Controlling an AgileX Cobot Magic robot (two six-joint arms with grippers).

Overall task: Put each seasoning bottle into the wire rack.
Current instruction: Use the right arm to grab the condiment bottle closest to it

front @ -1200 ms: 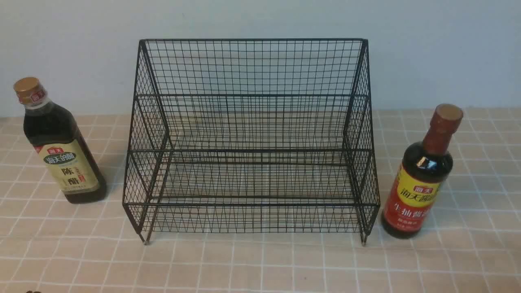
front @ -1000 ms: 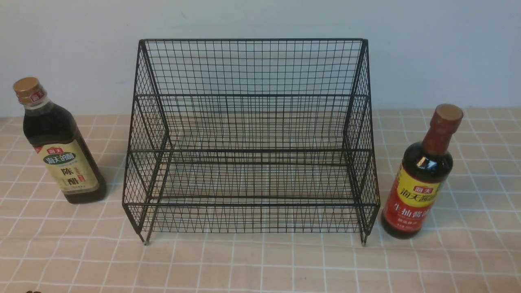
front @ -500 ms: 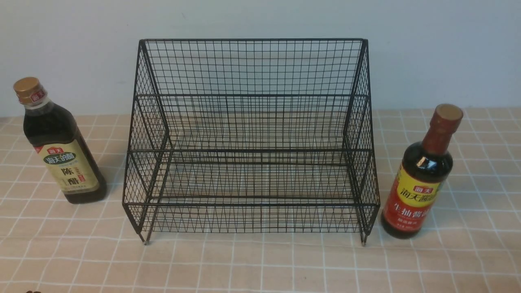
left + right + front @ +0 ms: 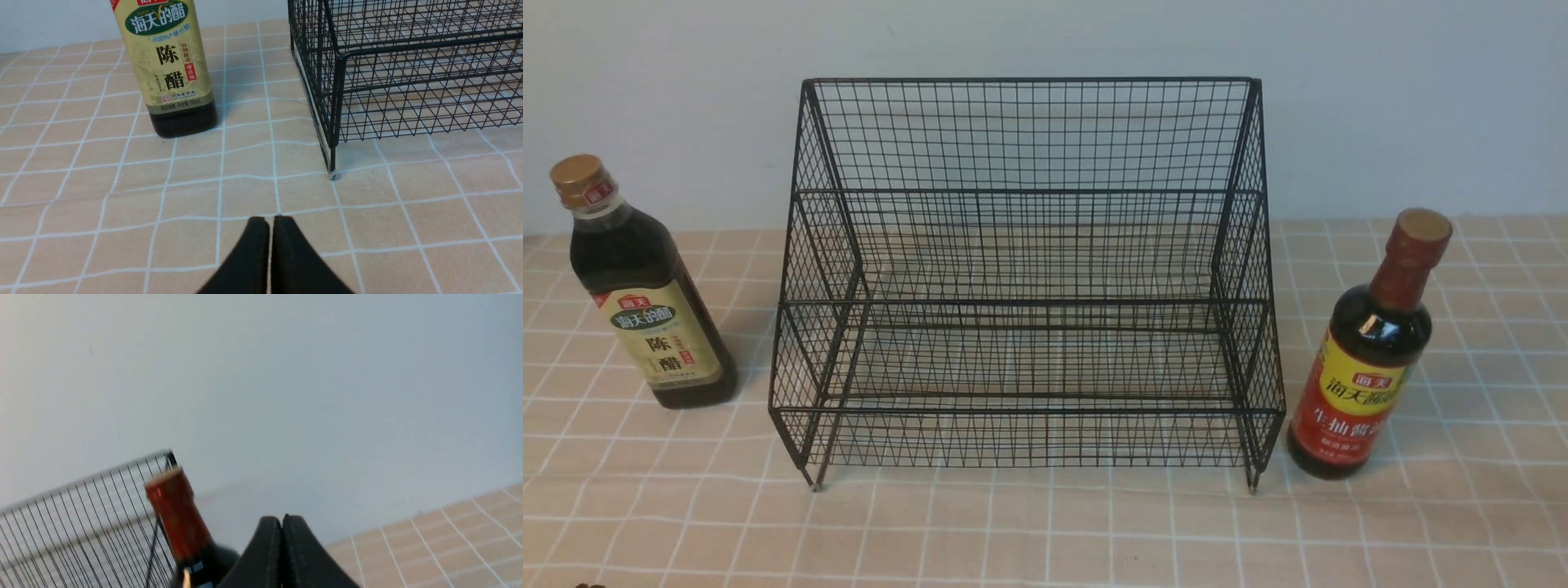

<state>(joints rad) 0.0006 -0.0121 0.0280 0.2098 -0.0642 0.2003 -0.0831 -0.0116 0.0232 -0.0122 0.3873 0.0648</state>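
Front view: vinegar bottle (image 4: pixel 645 302) stands upright left of the wire rack (image 4: pixel 1029 192), soy sauce bottle (image 4: pixel 1368 367) upright just beside its right front leg, both outside it. Our left gripper (image 4: pixel 270 224) is closed & empty w/ the vinegar bottle ahead. The right gripper (image 4: pixel 282 524), likewise closed & empty, is near the soy sauce bottle's neck, so we judge each arm takes its own side.

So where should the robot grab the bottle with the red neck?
Probably the red-necked bottle is best gripped around its wide round body, coming level from the robot's side with the right hand opened. It stands upright, the wire rack crowds its left, and the neck tapers.
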